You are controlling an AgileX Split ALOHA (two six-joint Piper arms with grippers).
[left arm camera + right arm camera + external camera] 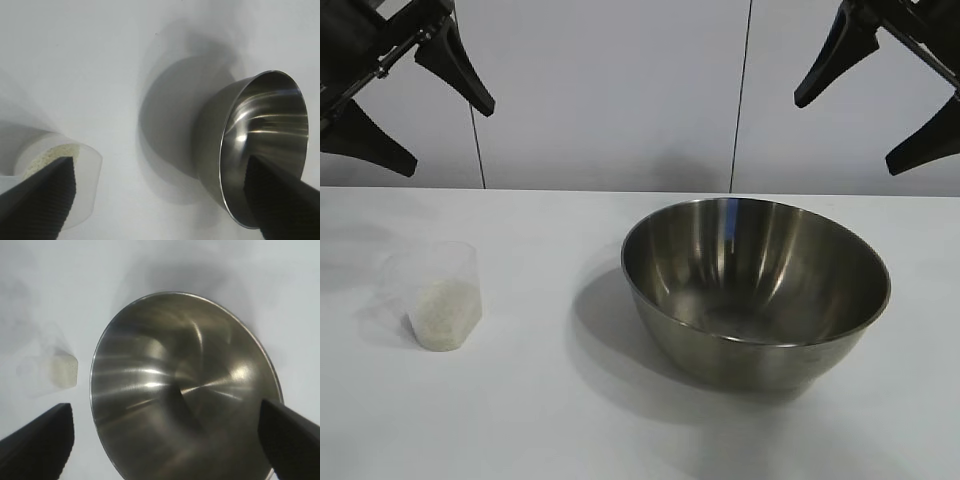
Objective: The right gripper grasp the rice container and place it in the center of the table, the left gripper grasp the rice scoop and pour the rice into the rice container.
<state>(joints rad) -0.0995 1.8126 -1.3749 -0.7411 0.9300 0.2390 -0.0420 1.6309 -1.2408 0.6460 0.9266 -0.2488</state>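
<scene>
Down at the near side of the table (540, 420), nothing but bare white surface and the bowl's soft shadow. Just beyond it sits the rice container (756, 285), upright on the table's right half, wide mouth up and nothing inside but reflections. Over toward the left edge, well apart from the bowl, stands the rice scoop (438, 295), upright, with the rice (444, 312) heaped in its lower part. Neither one is touched.

Now up and back, toward the far edge: the left gripper (410, 105) hangs high over the far left corner, fingers spread wide apart, nothing between them. From its wrist camera the left gripper (160, 200) looks down on scoop and bowl, one past each fingertip.

Across at the far right corner, the right gripper (875, 95) hovers just as high, fingers spread wide too, holding nothing. Its wrist camera shows the right gripper (165, 440) aimed down into the steel bowl, clear of the rim.
</scene>
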